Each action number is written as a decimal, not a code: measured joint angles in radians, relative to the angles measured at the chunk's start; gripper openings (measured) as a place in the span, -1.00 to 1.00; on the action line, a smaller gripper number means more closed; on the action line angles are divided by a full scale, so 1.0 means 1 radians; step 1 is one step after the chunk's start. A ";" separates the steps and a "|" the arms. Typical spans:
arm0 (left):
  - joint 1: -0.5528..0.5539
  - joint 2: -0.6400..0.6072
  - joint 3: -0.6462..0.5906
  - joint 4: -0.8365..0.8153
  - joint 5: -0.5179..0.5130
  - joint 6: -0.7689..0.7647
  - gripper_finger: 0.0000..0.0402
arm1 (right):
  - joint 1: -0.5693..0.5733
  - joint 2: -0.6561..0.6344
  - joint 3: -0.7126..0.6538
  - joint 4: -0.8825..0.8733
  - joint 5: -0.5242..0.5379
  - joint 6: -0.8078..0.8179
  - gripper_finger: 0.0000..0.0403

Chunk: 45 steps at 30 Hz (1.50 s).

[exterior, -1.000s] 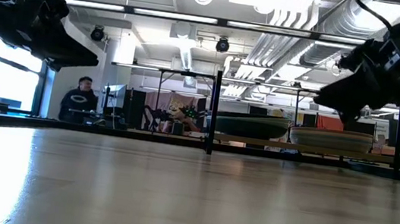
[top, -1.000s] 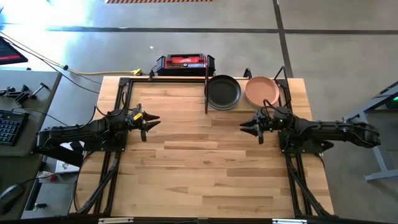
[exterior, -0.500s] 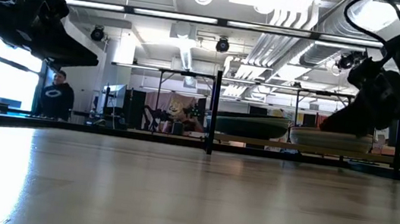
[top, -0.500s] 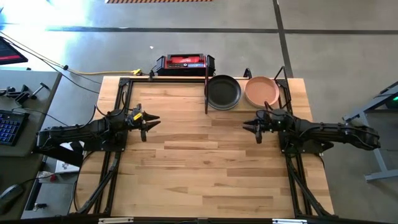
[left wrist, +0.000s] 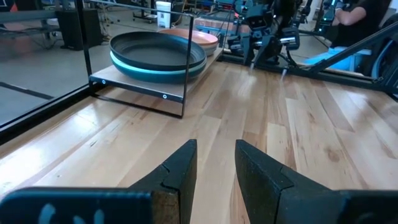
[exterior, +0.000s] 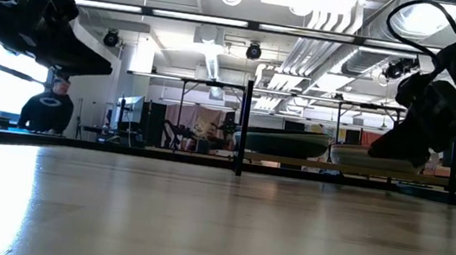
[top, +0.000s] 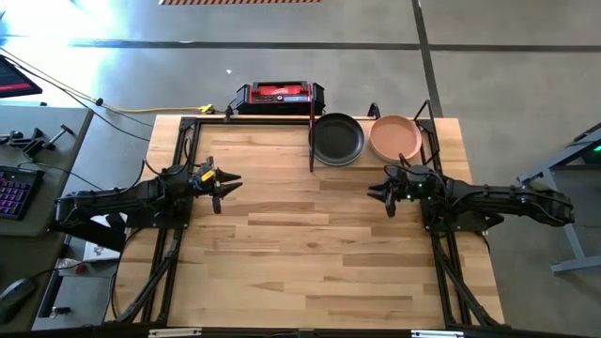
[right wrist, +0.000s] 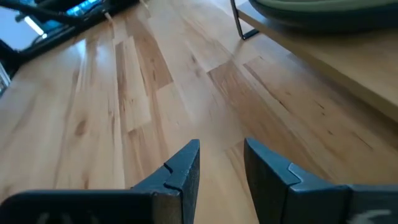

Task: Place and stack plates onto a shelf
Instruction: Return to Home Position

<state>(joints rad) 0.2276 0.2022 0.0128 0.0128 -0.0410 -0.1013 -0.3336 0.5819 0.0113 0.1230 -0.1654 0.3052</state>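
Looking straight down: the shelf [top: 367, 161] sits at the far right corner of the worktop [top: 300, 253]. There are two plates on it side by side, a black plate [top: 336, 139] nearer the middle and a peach-pink plate [top: 394, 137] nearer the edge. From up here I can't tell what's under either one. The left arm [top: 122, 199] comes in from the left edge, jaws slightly apart and pointing toward the centre. The right arm [top: 488, 199] comes in from the right, its jaws slightly apart too, just in front of the shelf near the pink plate. A red-and-black box [top: 280, 94] sits on the floor behind the worktop.
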 joint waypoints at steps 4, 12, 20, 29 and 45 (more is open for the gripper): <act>0.000 -0.013 0.000 -0.001 0.000 0.000 -0.52 | 0.000 0.000 0.000 0.000 0.000 0.035 -0.47; 0.000 -0.103 0.000 0.001 0.000 0.000 -0.52 | 0.000 -0.055 0.000 -0.038 -0.001 0.035 -0.47; 0.000 -0.190 0.000 0.001 0.000 0.000 -0.52 | 0.053 -0.304 -0.001 -0.082 0.001 0.035 -0.47; 0.000 -0.199 0.000 0.001 0.000 0.000 -0.52 | 0.153 -0.561 -0.002 -0.082 0.001 0.035 -0.47; -0.001 -0.198 0.000 0.001 0.001 0.000 -0.52 | 0.218 -0.579 -0.002 -0.081 -0.001 0.035 -0.47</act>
<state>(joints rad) 0.2264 0.0045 0.0132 0.0139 -0.0401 -0.1013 -0.1158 0.0029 0.0093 0.0417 -0.1665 0.3398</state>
